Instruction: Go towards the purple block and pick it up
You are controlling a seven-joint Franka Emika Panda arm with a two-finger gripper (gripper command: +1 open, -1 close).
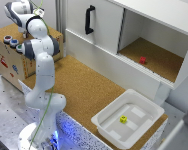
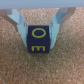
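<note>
In the wrist view the purple block [image 2: 39, 41], a dark cube with yellow letters on it, rests on the cork surface. My gripper [image 2: 40, 36] straddles it, and both pale blue fingers [image 2: 21, 26] press against its left and right sides. In the exterior view the arm reaches back over the cork-topped wooden box [image 1: 49, 34] at the exterior view's upper left. There the gripper [image 1: 27, 33] points down, and the arm hides the block.
Round coloured cups [image 1: 12, 42] sit on the box's near corner. A small red cube [image 1: 142, 60] lies inside the open white cabinet [image 1: 159, 50]. A small yellow cube [image 1: 123, 119] lies in the white bin [image 1: 106, 125] at the cork table's [image 1: 84, 85] near end.
</note>
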